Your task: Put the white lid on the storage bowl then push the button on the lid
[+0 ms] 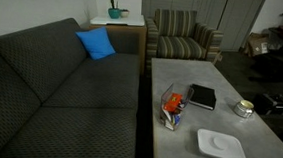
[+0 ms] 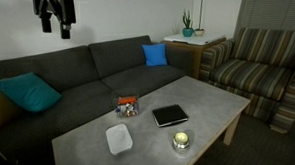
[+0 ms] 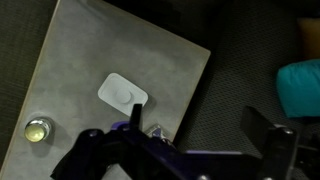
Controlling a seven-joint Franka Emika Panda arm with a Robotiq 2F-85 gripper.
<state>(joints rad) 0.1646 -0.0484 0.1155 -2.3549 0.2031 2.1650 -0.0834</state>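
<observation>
The white lid (image 1: 221, 146) lies flat on the grey table, also seen in an exterior view (image 2: 118, 139) and in the wrist view (image 3: 122, 92). Its button (image 3: 129, 92) shows faintly at the centre. The storage bowl (image 1: 173, 103) with colourful contents stands uncovered near the table's sofa-side edge (image 2: 127, 105). In the wrist view the bowl (image 3: 155, 130) is partly hidden behind a finger. My gripper (image 2: 52, 15) hangs high above the sofa, far from both. In the wrist view the gripper (image 3: 195, 125) is open and empty.
A black book (image 1: 201, 96) (image 2: 170, 115) and a small round silvery tin (image 1: 243, 108) (image 2: 180, 141) (image 3: 38, 128) also lie on the grey table (image 2: 208, 100). A dark sofa (image 2: 78, 91) with blue cushions runs along the table. A striped armchair (image 2: 262, 67) stands at one end.
</observation>
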